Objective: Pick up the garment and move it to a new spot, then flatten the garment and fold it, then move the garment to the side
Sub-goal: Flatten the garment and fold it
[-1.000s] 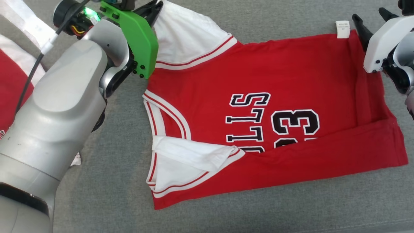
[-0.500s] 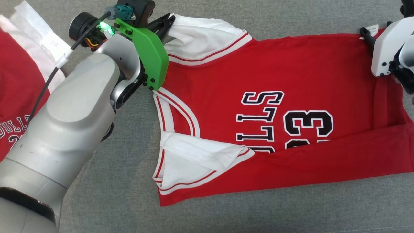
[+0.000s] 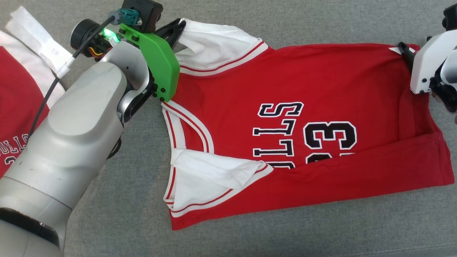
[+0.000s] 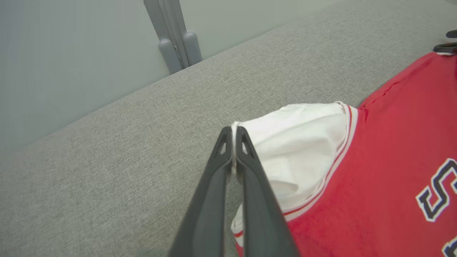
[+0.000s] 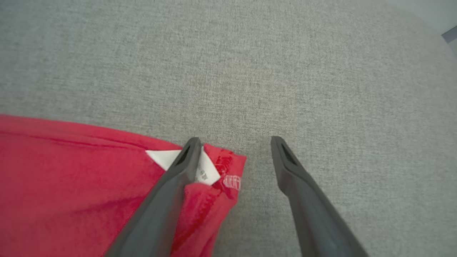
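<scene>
Red jersey [image 3: 321, 78] looks limp and light, best held at corners: left pincer [image 4: 234, 130] grasps its sleeve [image 4: 303, 142], right pincer [image 5: 235, 142] open at hem [image 5: 228, 167].

2 garments [image 3: 321, 82], 2 prs fingers [image 5: 162, 200], 1 label [image 5: 160, 158].

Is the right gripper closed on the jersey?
No, the right gripper stands open, one jaw at the jersey corner, the other over grey cushion.

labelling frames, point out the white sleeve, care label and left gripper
white sleeve [image 4: 300, 142], left wrist view, middle of its white fabric
care label [image 5: 208, 173], right wrist view, its printed corner
left gripper [image 4: 234, 130], left wrist view, between its fingertips
</scene>
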### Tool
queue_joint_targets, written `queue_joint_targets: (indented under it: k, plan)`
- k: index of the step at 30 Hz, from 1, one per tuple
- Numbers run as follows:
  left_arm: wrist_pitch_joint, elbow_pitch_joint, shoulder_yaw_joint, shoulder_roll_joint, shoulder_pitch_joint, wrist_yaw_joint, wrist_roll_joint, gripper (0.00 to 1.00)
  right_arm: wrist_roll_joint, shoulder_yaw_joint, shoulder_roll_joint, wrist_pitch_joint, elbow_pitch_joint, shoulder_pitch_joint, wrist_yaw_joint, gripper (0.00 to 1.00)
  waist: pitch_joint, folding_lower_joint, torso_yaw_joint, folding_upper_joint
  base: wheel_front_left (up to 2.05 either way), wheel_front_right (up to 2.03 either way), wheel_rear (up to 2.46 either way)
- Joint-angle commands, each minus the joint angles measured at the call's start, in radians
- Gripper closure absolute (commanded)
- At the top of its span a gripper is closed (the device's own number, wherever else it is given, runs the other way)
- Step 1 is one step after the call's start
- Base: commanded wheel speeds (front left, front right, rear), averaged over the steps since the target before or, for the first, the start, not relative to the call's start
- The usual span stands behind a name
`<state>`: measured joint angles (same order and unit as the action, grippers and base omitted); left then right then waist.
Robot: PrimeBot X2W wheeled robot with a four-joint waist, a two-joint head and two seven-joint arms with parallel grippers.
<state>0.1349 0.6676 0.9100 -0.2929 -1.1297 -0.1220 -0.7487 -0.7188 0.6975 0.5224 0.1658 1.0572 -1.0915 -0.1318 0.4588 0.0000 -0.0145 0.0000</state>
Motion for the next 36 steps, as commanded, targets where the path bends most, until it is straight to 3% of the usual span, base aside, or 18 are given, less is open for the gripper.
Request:
queue_joint_targets:
  k: [1, 11, 25, 26, 27, 28, 29, 36]
  plan:
    - [-0.006, 0.006, -0.003, 0.000, 0.010, 0.006, -0.009, 1.00, -0.013, 0.005, 0.006, -0.001, 0.004, 0.016, 0.002, 0.00, -0.001, 0.0000, 0.000, 0.0000, 0.00, 0.00, 0.00]
    - [-0.021, 0.039, 0.004, 0.000, 0.017, 0.005, -0.017, 1.00, -0.121, 0.006, -0.006, -0.029, -0.046, 0.034, 0.002, 0.00, -0.017, 0.0000, -0.005, 0.0000, 0.00, 0.00, 0.00]
    - [-0.024, 0.061, 0.020, 0.016, -0.016, 0.000, -0.023, 1.00, -0.150, 0.057, 0.016, -0.025, -0.006, 0.021, 0.002, 0.00, -0.005, 0.0000, 0.006, 0.0000, 0.00, 0.00, 0.00]
    - [-0.025, 0.062, 0.021, 0.016, -0.017, 0.000, -0.023, 1.00, -0.152, 0.060, 0.012, -0.025, -0.003, 0.020, 0.002, 0.07, -0.005, 0.0000, 0.006, 0.0000, 0.00, 0.00, 0.00]
    - [-0.026, 0.064, 0.022, 0.017, -0.017, -0.001, -0.024, 1.00, -0.152, 0.064, 0.008, -0.026, 0.001, 0.018, 0.002, 0.60, -0.006, 0.0000, 0.006, 0.0000, 0.00, 0.00, 0.00]
    - [-0.027, 0.066, 0.023, 0.017, -0.017, -0.001, -0.024, 1.00, -0.154, 0.067, 0.006, -0.026, 0.004, 0.017, 0.002, 0.96, -0.007, 0.0000, 0.006, 0.0000, 0.00, 0.00, 0.00]
    - [-0.027, 0.069, 0.026, 0.017, -0.016, -0.001, -0.024, 1.00, -0.155, 0.070, 0.005, -0.031, 0.005, 0.016, 0.002, 1.00, -0.008, 0.0000, 0.005, 0.0000, 0.00, 0.00, 0.00]
    - [-0.045, 0.096, 0.025, 0.014, -0.031, 0.006, -0.018, 1.00, -0.153, 0.086, 0.024, -0.077, 0.021, -0.008, 0.002, 1.00, -0.022, 0.0000, 0.003, 0.0000, 0.00, 0.00, 0.00]
